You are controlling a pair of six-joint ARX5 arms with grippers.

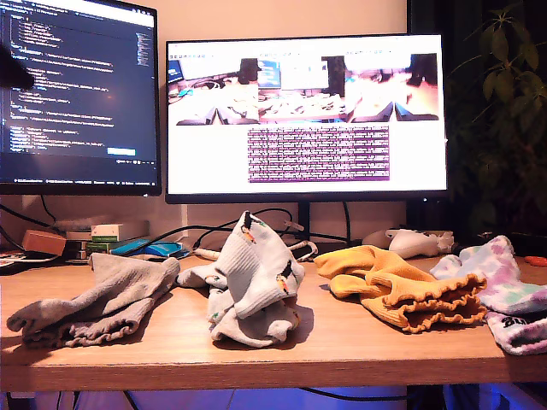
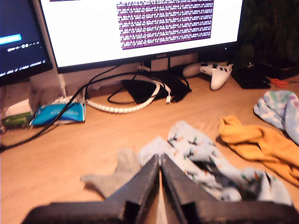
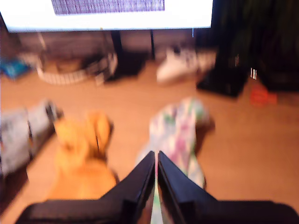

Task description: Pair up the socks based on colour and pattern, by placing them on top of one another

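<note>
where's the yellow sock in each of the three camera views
Exterior view: yellow sock lies on the desk right of centre, between the figured sock and the pastel sock.
First wrist view: yellow sock at the picture's right side.
Second wrist view: yellow sock, blurred, left of centre.
Shared landmark: white controller behind the socks.

Wooden desk (image 1: pixel 342 346) against a pale wall (image 1: pixel 282 17). Two lit monitors: dark code screen (image 1: pixel 77 94) at the exterior view's left, bright white one (image 1: pixel 306 115) centre. Leafy plant (image 1: pixel 500 102) in shadow at the exterior view's right. Cables (image 2: pixel 117 93) trail behind. Warm, dim light.
</note>
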